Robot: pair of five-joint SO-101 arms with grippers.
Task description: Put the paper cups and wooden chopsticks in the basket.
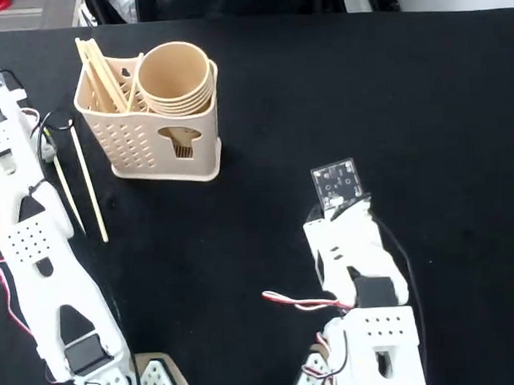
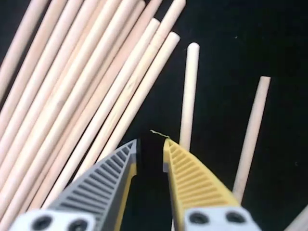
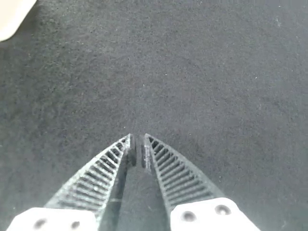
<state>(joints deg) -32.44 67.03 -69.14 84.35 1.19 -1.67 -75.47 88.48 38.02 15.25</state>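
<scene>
A beige perforated basket (image 1: 145, 141) stands at the back left and holds a stack of paper cups (image 1: 175, 77) and several wooden chopsticks (image 1: 101, 71). Two loose chopsticks (image 1: 88, 183) lie on the black table beside the left arm (image 1: 26, 226). In the left wrist view my left gripper (image 2: 150, 144) hangs slightly open with nothing between its fingers. A bundle of chopsticks (image 2: 82, 91) lies to one side of it, and two single sticks (image 2: 190, 91) run past its yellow finger (image 2: 192, 183). My right gripper (image 3: 137, 142) is shut and empty over bare table.
The right arm (image 1: 361, 273) sits at the front centre-right, far from the basket. A corner of the basket (image 3: 12, 19) shows in the right wrist view. The black cloth (image 1: 389, 95) covers the table to the right of the basket.
</scene>
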